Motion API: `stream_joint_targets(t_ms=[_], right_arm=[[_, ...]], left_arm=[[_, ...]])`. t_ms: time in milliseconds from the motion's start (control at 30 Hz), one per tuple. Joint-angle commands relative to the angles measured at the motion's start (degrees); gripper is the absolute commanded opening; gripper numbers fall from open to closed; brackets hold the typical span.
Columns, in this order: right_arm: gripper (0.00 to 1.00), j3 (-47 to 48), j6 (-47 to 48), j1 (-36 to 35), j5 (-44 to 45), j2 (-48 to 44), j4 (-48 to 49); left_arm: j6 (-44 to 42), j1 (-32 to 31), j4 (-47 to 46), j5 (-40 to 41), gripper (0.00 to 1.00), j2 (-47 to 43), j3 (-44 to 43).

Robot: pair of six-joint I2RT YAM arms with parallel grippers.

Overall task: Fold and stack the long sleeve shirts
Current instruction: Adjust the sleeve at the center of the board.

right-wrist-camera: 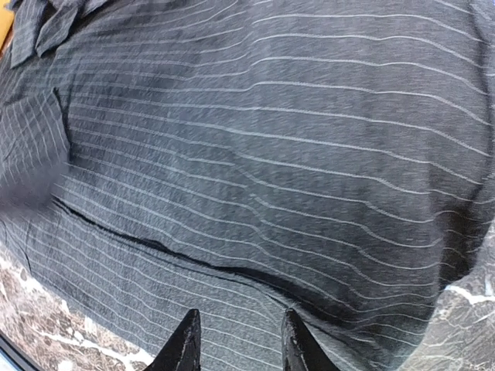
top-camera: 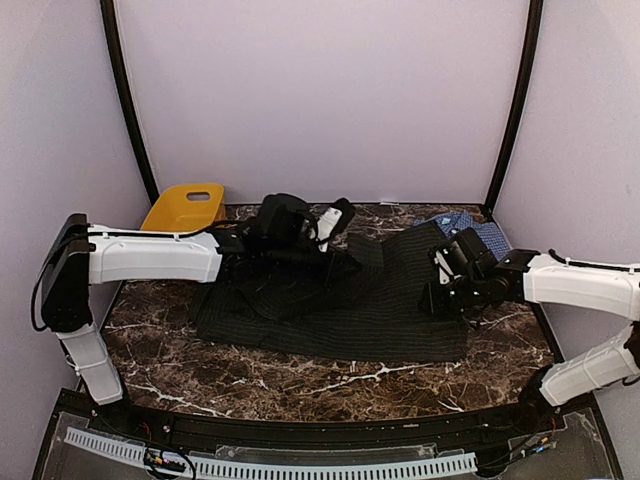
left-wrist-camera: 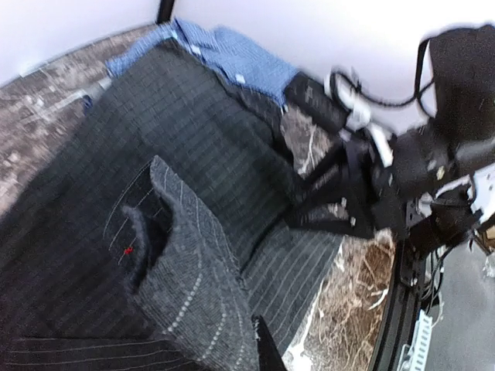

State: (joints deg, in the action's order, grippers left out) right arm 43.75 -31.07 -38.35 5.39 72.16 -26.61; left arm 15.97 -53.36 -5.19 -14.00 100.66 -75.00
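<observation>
My left fingers [left-wrist-camera: 263, 352] are pressed together, pinching a raised fold of the black shirt [top-camera: 340, 310], whose length runs across the table [top-camera: 250, 385] toward my right fingers [right-wrist-camera: 184, 348]. Those stand parted just above its near hem. The blue shirt [top-camera: 478, 230] lies beyond them.

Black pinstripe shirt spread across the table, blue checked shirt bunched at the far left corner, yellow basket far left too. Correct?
Not quite. The blue checked shirt is bunched at the far right corner, not the left, as the top external view shows. The rest holds: the black pinstripe shirt is spread across the table, and the yellow basket sits at the far left.
</observation>
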Motion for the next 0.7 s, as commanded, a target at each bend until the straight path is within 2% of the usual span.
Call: stream_joint_targets(t_ms=[0, 200, 300, 400, 667], right_arm=[[0.33, -1.2, -1.6, 2.0, -0.4, -2.3, 0.5], [0.33, -3.8, -3.2, 2.9, -2.4, -3.5, 1.9], [0.33, -5.2, -4.2, 3.0, -4.6, -4.1, 3.7], [0.34, -5.7, -5.0, 2.9, -7.8, -4.6, 4.7], [0.36, -11.6, -13.4, 2.8, -18.4, -8.3, 15.2]], left_arm=[[0.0, -4.8, -5.7, 0.1, 0.0, 5.7, 3.6], [-0.7, -10.2, -7.5, 4.4, 0.0, 12.2, 4.1], [-1.5, -11.8, -7.7, 4.5, 0.05, 13.5, 3.9], [-2.7, -12.4, -8.4, 3.0, 0.11, 14.5, 4.2], [-4.0, -12.5, -8.3, 2.6, 0.11, 15.2, 4.8]])
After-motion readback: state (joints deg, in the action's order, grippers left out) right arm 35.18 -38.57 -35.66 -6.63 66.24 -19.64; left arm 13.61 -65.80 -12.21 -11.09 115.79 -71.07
